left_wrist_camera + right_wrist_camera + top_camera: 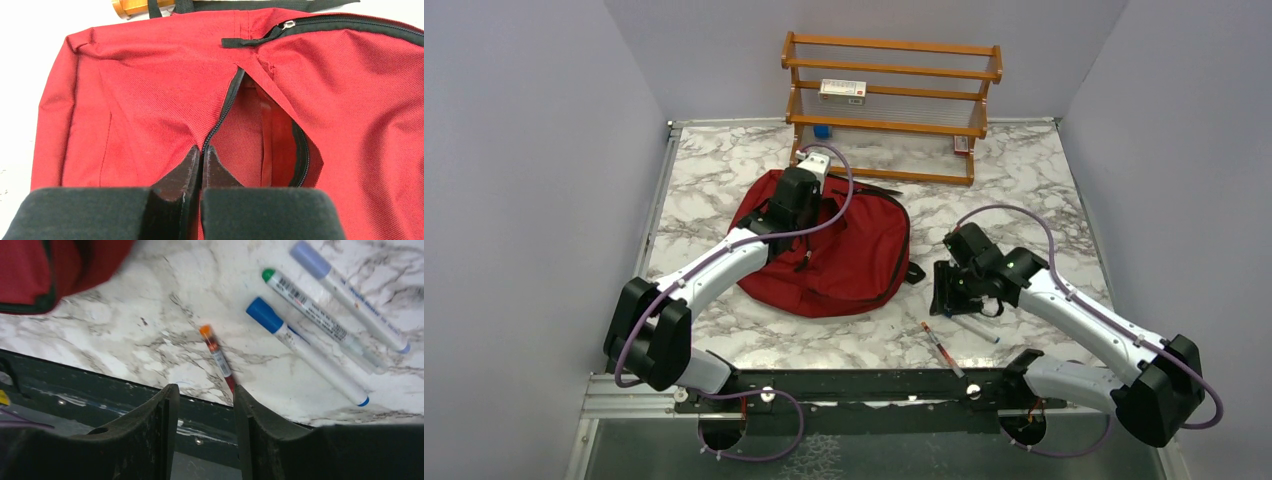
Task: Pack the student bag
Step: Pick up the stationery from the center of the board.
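Even, bright overhead light, soft shadows; the right wrist view is motion-blurred.

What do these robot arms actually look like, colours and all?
Both the left arm and right arm have white shell segments joined by chunky black joints, with a purple cable looping along each. The left gripper and right gripper each end in two black wedge-shaped fingers.

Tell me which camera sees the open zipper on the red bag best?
The left wrist camera. It looks straight into the zipper opening of the bag, where the left gripper pinches the zipper edge. In the top camera the left arm hides the opening. The right wrist camera catches only a red corner.
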### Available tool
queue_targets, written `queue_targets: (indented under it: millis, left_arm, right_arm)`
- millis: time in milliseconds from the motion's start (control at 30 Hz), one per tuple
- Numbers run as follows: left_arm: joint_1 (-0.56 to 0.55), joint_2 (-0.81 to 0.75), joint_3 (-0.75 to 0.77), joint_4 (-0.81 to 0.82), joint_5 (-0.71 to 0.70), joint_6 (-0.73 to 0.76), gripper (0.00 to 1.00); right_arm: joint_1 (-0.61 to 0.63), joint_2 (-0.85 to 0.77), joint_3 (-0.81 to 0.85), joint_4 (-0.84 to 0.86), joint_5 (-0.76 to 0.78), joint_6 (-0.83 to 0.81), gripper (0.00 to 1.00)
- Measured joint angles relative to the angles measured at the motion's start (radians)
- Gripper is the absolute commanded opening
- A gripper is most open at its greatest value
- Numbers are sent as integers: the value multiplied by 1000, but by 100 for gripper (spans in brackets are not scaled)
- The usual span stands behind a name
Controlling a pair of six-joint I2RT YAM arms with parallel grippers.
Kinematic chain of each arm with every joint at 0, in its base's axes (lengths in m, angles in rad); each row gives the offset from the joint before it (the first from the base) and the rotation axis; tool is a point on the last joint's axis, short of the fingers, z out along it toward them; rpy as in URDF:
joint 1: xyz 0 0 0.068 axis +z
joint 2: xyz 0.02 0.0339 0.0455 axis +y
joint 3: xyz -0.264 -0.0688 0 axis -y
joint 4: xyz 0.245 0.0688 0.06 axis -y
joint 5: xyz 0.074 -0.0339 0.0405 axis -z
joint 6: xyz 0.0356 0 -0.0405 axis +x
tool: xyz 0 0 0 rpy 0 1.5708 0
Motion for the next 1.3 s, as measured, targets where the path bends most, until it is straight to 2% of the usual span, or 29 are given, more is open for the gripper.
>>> queue_targets:
  millis: [267, 433, 767, 900, 1133, 1300]
  left_arm:
    - [19, 0, -18, 19, 35, -21, 0]
    - [26, 0, -18, 21, 43, -24, 0]
    - [34, -10, -28, 28, 57, -24, 0]
    - [35, -13, -28, 28, 61, -24, 0]
    - [39, -19, -29, 28, 63, -22, 0]
    - [41, -26, -30, 28, 64, -20, 0]
  right_arm:
    - [72, 4, -100, -5, 13, 61, 52]
    - [143, 61, -123, 29, 43, 97, 52]
    - [233, 180, -150, 62, 146, 168, 45]
    - [267, 232, -169, 92, 156, 195, 37]
    - [287, 248, -177, 118, 151, 235, 14]
    - [291, 243, -177, 118, 158, 252, 4]
